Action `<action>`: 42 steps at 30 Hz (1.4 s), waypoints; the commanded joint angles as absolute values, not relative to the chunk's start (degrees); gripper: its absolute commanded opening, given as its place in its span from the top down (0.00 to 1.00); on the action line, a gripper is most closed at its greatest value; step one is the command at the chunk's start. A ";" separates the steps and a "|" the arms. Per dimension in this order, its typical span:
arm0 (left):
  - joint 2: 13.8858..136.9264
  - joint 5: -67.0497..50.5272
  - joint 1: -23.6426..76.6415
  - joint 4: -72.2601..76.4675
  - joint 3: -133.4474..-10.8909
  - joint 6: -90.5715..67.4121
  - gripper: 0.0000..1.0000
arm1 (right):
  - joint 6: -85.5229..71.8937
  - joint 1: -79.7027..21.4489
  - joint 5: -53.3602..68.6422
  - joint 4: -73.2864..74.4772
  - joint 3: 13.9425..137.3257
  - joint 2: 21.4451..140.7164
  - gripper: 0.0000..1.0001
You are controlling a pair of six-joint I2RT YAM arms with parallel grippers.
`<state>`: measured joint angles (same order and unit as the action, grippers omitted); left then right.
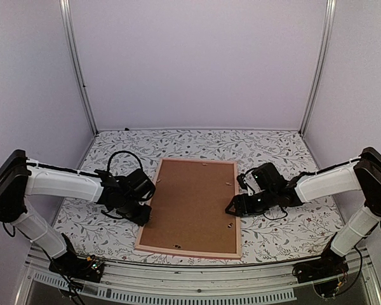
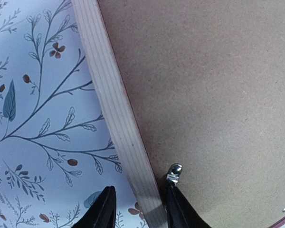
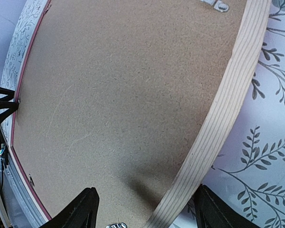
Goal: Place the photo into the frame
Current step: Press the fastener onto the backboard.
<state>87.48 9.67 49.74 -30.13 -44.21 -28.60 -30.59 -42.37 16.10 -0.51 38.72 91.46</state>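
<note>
Frame (image 1: 189,252), back up, long axis running from the surface's (image 1: 286,149) near edge to its far edge; left gripper (image 2: 138,209) straddles its left side and right gripper (image 3: 145,209) its right, the jaws of both apart and unclamped.

Pale pink frame (image 1: 189,253), brown backing (image 1: 190,203), floral table (image 1: 286,236)

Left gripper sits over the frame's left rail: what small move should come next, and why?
Probably close the left gripper on the left rail of the frame. Its fingers straddle that rail with a gap on the outer side, so nothing is pinned. The backing board lies in the frame with a metal tab beside the inner finger; steadying the rail seems wise before working it.
</note>
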 commanded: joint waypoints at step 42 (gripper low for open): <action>85.56 6.68 48.47 -16.40 -39.82 -26.82 0.63 | -29.97 -42.98 15.18 4.18 39.30 94.74 0.28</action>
